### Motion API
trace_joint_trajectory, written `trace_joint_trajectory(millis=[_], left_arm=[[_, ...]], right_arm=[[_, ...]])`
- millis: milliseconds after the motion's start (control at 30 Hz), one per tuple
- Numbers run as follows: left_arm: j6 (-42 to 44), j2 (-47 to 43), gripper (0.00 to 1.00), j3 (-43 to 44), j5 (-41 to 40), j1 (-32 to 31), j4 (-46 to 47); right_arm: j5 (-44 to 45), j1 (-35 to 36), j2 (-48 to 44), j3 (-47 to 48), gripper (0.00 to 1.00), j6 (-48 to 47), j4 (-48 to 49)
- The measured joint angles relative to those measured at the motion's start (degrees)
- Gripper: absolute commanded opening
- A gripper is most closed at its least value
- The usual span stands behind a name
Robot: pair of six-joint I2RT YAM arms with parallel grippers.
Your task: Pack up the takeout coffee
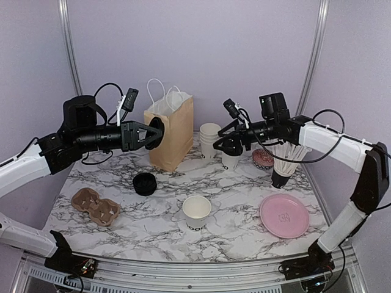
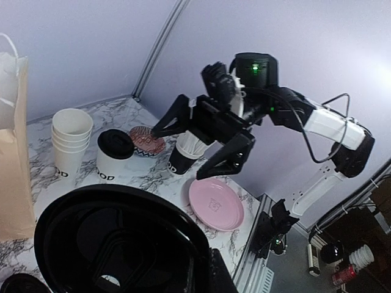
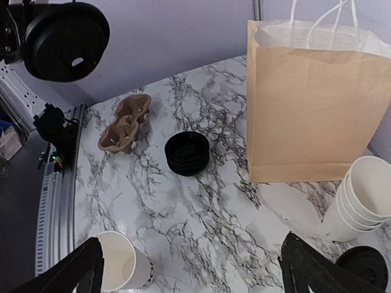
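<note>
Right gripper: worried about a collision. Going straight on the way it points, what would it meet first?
Probably the bare marble table, short of the stack of black lids; the right gripper tilts downward, though depth is unclear.

On the surface (image 1: 244,195) the bag (image 1: 171,131) stands back centre, with the cup stack (image 1: 209,139) just right of it, then the coffee (image 1: 231,160), the donut (image 1: 263,159) and the stick holder (image 1: 282,174) further right. Nearer the arms, the lid stack (image 1: 145,183) sits before the bag, the carrier (image 1: 95,206) left of that, the open cup (image 1: 197,212) front centre and the plate (image 1: 284,215) front right. The left gripper (image 1: 153,134) hangs at the bag's left side with a lid (image 1: 157,133) in its jaws; the right gripper (image 1: 225,145), jaws apart, hangs just above the coffee.
</note>
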Motion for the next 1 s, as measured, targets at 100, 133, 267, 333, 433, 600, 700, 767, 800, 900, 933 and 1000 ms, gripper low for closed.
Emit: trace_joint_trajectory(millis=[100, 133, 267, 333, 433, 600, 700, 767, 800, 900, 933, 1000], left_arm=[[-3.89, -0.74, 0.05, -4.81, 3.48, -0.17, 8.96], [-4.70, -0.39, 0.05, -5.70, 4.11, -0.37, 10.82], [-7.23, 1.40, 0.05, -6.73, 5.40, -1.62, 16.02], [-7.96, 1.77, 0.05, -6.73, 5.75, -2.34, 17.81], [-8.48, 2.01, 0.05, -6.73, 5.92, -3.23, 19.78], [-8.72, 2.16, 0.05, -6.73, 5.95, -4.22, 21.18], [-8.72, 2.19, 0.06, -6.73, 5.97, -4.52, 21.75], [-8.72, 2.19, 0.06, -6.73, 5.97, -4.68, 22.05], [-8.72, 2.21, 0.06, -6.73, 5.99, -4.72, 22.12], [-8.72, 2.49, 0.06, -6.73, 6.03, -5.14, 22.43], [-8.72, 2.56, 0.06, -6.73, 6.05, -5.33, 22.40], [-8.72, 2.64, 0.06, -6.73, 6.27, -5.62, 22.43]], right_arm=[[-7.72, -0.72, 2.56, -1.01, 0.99, 9.31, 6.08], [-10.08, -0.07, 2.78, -1.84, 0.99, 12.94, 8.98], [-14.93, 3.48, 3.04, -1.62, 0.99, 20.85, 15.76], [-16.35, 5.64, 3.69, -0.20, 0.99, 23.93, 18.53], [-17.99, 8.31, 5.40, 1.86, 0.99, 27.36, 22.10], [-20.46, 9.53, 8.57, 2.80, 0.99, 33.42, 27.98], [-22.03, 9.75, 9.84, 2.80, 0.99, 37.22, 31.50], [-22.80, 9.92, 10.29, 2.97, 0.99, 39.17, 33.24], [-23.17, 10.03, 10.54, 3.26, 0.99, 40.02, 33.92], [-23.74, 10.49, 11.30, 4.70, 0.99, 41.68, 35.36], [-23.93, 10.71, 11.56, 5.20, 0.99, 42.12, 35.95], [-24.17, 11.15, 11.98, 6.01, 0.99, 43.10, 36.87]])
